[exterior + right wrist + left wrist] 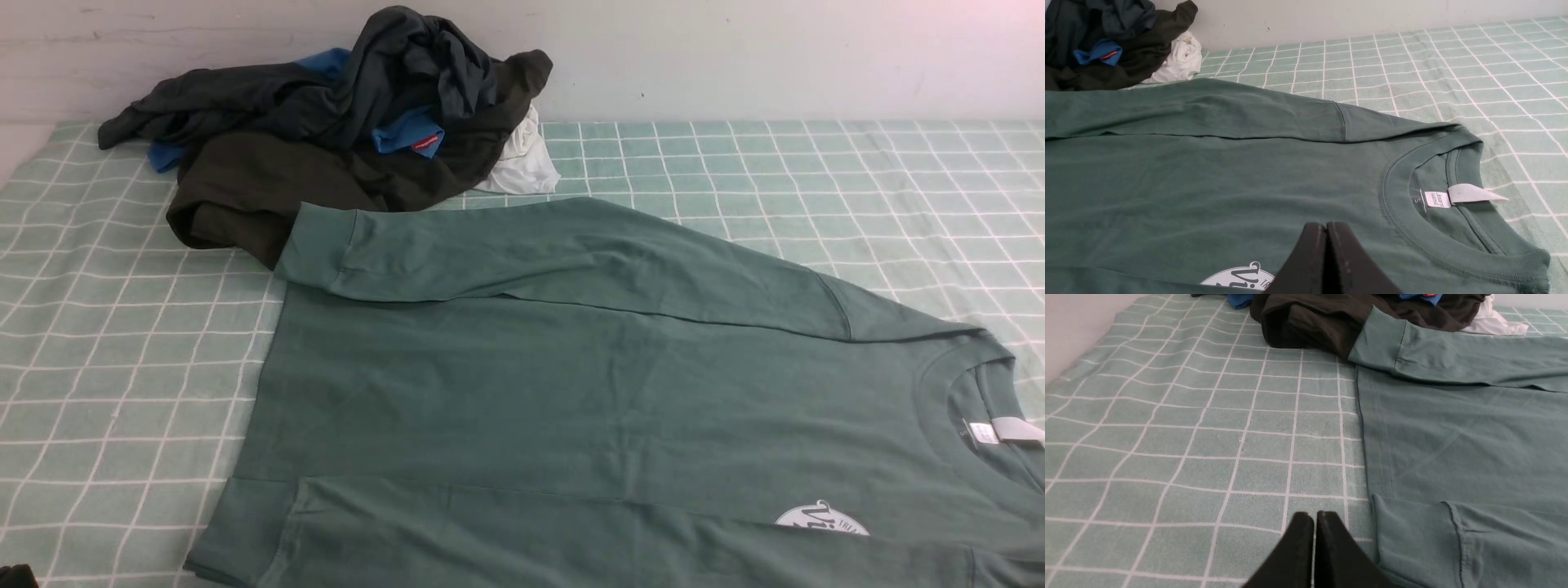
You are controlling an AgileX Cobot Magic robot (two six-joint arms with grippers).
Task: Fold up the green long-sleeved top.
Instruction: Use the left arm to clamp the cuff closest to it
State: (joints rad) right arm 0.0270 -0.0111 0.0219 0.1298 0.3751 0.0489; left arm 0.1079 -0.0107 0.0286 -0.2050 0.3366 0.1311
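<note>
Partly cropped green long-sleeved top (571,384)

- green long-sleeved top (571,392): near sleeve (490,539) and collar cut off by front-view edges
- chest logo (820,520): lower half under near sleeve
- red tag (424,144): print unreadable

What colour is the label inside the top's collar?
White label in the green top; clearest in the right wrist view.
</note>
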